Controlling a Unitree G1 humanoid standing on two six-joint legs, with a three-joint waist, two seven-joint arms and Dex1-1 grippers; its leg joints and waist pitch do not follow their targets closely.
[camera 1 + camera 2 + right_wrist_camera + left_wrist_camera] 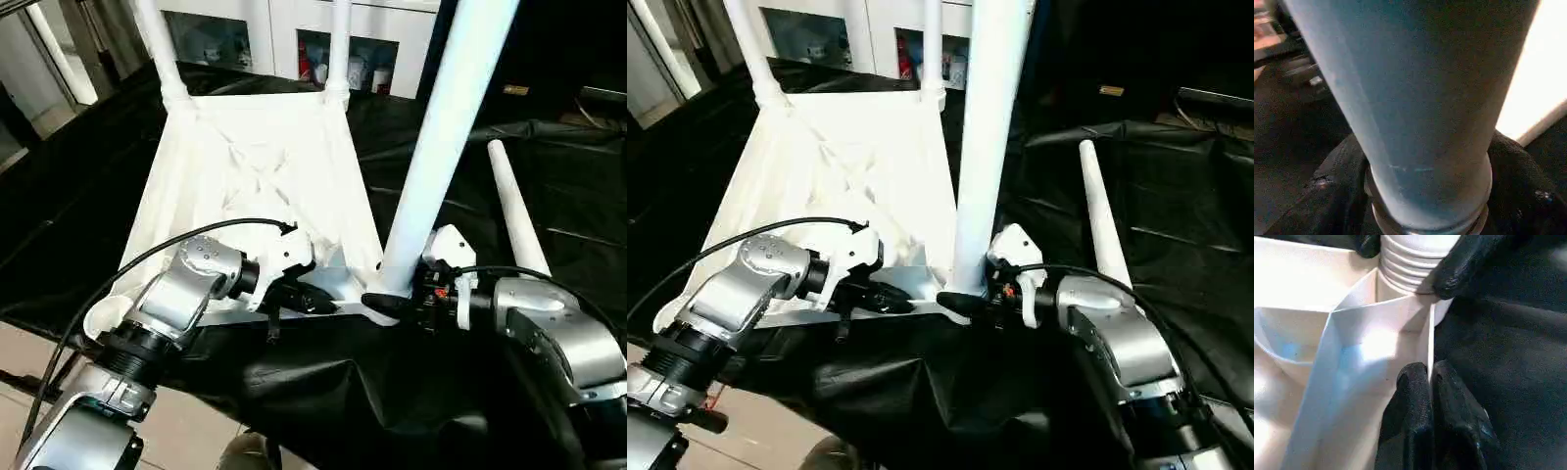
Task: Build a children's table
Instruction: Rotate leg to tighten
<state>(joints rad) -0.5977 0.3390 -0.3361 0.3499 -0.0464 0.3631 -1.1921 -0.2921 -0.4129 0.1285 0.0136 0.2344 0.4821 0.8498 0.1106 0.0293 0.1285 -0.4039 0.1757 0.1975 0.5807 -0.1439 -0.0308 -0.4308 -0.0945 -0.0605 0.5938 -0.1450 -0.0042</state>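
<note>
Silver forearms reach in from the near edge of the black-draped work table (588, 186). On it the tabletop (255, 166) lies underside up. Left gripper (1430, 377) is pressed together, pinching the tabletop's near rim. Right gripper (384, 302) wraps the base of an upright leg (446, 127) at the tabletop's near right corner socket. Two legs stand at its far corners; a loose leg (514, 206) lies beside it.

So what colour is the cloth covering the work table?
Black; the cloth shows best in the left eye view.
</note>
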